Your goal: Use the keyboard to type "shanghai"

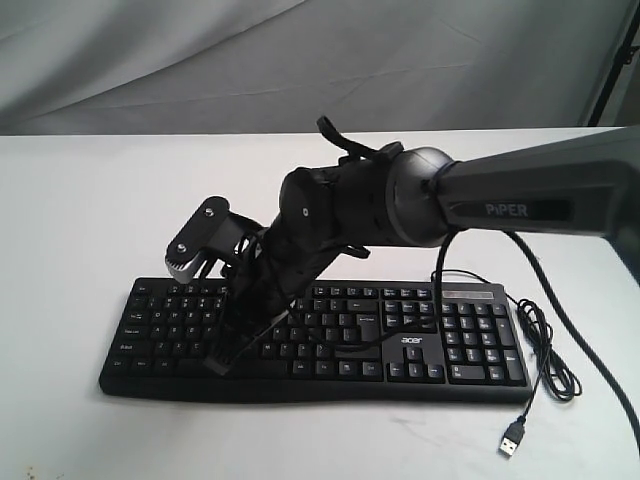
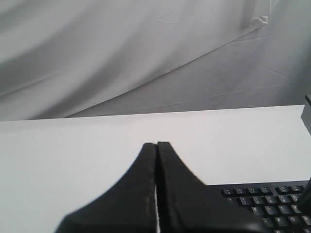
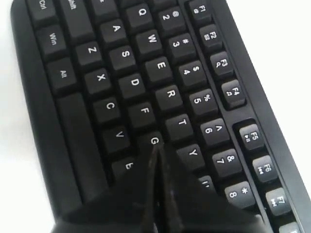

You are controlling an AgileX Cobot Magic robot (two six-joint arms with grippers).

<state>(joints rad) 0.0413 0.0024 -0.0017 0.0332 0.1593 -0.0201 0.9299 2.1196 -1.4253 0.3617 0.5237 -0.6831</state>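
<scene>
The black keyboard (image 1: 470,335) lies flat on the white table, its acer logo (image 1: 411,342) facing the camera. My right arm reaches across it from the right. The right gripper (image 1: 222,362) is shut and points down at the left half of the keys. In the right wrist view its closed tips (image 3: 156,148) sit at the near edge of the G key (image 3: 153,140) of the keyboard (image 3: 131,82); whether the key is pressed down cannot be told. My left gripper (image 2: 156,144) is shut on nothing and hovers over bare table, with the keyboard's corner (image 2: 272,201) beside it.
The black USB cable (image 1: 545,350) loops on the table right of the keyboard and ends in a loose plug (image 1: 512,438). A grey cloth backdrop (image 1: 300,60) hangs behind the white table (image 1: 80,220). The left arm does not show in the exterior view.
</scene>
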